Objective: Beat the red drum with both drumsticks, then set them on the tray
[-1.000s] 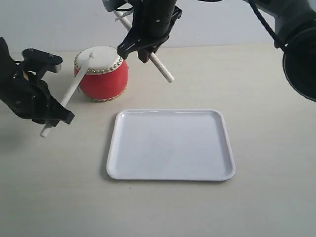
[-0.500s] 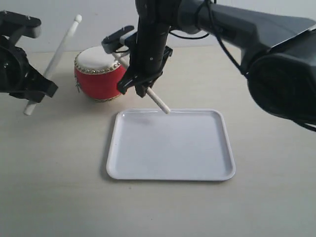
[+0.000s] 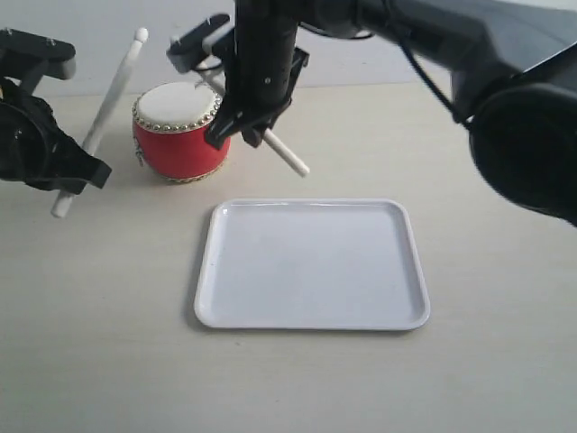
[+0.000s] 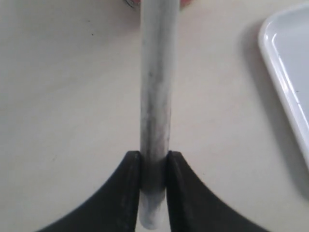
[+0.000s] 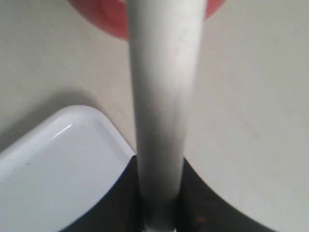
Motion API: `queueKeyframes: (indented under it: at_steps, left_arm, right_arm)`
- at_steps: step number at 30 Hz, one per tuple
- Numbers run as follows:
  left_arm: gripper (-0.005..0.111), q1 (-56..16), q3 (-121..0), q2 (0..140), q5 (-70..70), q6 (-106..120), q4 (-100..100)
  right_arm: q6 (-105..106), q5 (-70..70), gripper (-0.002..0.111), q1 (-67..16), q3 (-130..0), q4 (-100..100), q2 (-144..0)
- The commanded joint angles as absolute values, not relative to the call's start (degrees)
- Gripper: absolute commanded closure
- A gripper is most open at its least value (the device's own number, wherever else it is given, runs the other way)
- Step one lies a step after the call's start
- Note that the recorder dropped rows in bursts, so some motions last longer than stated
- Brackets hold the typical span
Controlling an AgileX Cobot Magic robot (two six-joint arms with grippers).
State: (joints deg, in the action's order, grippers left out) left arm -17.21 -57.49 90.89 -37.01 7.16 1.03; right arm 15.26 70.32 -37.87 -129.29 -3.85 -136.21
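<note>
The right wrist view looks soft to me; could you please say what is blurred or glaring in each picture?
Right wrist view: the right drumstick and red drum are out of focus, with a small highlight near the tray rim. Left wrist view: the left drumstick is fairly sharp, its grey smudges clear. Exterior view: evenly lit, with soft shadows and no strong glare.

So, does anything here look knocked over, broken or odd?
Nothing much. The red drum stands upright, the tray lies flat, the left gripper and right gripper each clamp a drumstick. Only the left drumstick shows grey smudges.
</note>
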Motion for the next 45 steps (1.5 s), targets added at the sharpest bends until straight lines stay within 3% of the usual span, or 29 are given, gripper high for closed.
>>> queueKeyframes:
  at_steps: [1, 8, 21, 28, 39, 45]
  left_arm:
    - [0.107, -17.2, -57.7, 98.4, -33.3, 7.3, 0.6]
    - [0.107, -17.2, -63.0, 106.2, -40.7, 7.9, 0.6]
    - [0.107, -18.3, -63.3, 90.7, -47.4, 5.6, 0.6]
    - [0.107, -21.3, -62.8, 89.2, -46.4, 5.6, 0.8]
    - [0.107, -20.5, -60.5, 101.7, -37.8, 5.5, 3.0]
    - [0.107, -20.5, -64.9, 108.4, -41.7, 2.0, 4.2]
  right_arm:
    - [14.8, 70.0, 0.108, -38.0, -129.7, -3.2, -131.2]
    - [14.8, 70.0, 0.108, -38.0, -129.5, -0.8, -131.8]
    - [16.6, 70.0, 0.108, -38.0, -129.6, -2.0, -144.9]
    - [15.0, 70.0, 0.108, -38.0, -129.6, -5.4, -143.8]
    - [13.3, 70.0, 0.108, -38.0, -129.6, -3.0, -130.2]
    - [13.6, 70.0, 0.108, -38.0, -129.5, -0.5, -131.0]
